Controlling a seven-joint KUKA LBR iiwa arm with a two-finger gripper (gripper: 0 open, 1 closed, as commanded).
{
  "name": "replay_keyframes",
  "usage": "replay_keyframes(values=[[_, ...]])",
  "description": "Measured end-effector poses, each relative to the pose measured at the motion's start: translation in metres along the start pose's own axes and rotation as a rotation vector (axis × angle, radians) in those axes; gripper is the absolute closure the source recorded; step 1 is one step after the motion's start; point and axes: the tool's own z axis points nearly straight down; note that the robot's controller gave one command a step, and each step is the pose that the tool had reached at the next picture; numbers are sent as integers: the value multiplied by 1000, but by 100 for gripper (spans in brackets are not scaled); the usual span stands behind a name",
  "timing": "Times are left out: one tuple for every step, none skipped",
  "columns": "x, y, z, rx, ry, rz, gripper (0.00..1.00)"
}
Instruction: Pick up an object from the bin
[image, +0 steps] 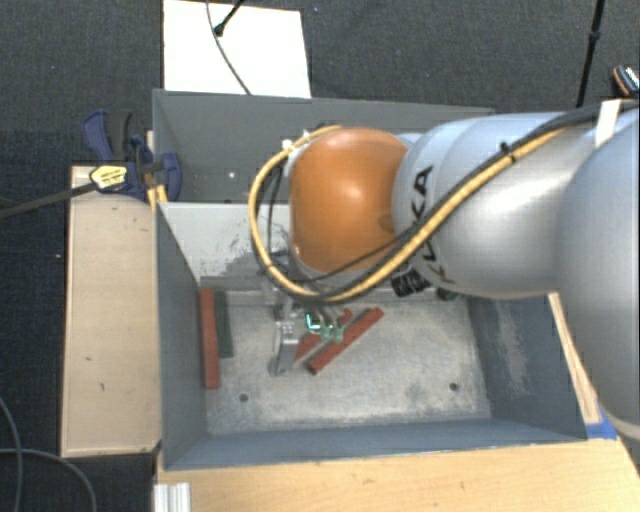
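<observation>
- Red sticks (347, 335), camera view: seemingly two, overlapping, slanted across the middle of the bin (420, 385) floor. Upper ends toward the far right corner, lower ends toward the near left corner. Well apart from every wall.
- Small green piece (329, 330) on or against the sticks near their left part; cannot tell which.
- Gripper (282, 360) low over the floor, just beside the lower left ends of the sticks, on their left side. Cannot tell whether the claw is apart, together or clamped on anything, nor whether it touches the sticks.
- Long red bar (210, 340) flat along the left wall and close to it, running from far to near.
- Shorter dark bar (226, 335) just beside the red bar on its inner side, parallel to it.
- Narrow strip of bare floor between the dark bar and the gripper.
- Wide bare floor from the sticks toward the right wall and along the near wall, marked by a few specks; near right corner open.
- Far part of the floor covered from above by the orange cover (345, 195) and the silver arm (520, 200), reaching in over the right and far rim.
- Yellow cable (258, 215) looping off the left side of the cover, above the far left part of the floor, apart from the left wall.
</observation>
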Motion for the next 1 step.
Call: replay_keyframes(values=[[-14, -72, 95, 3, -1, -230, 0]])
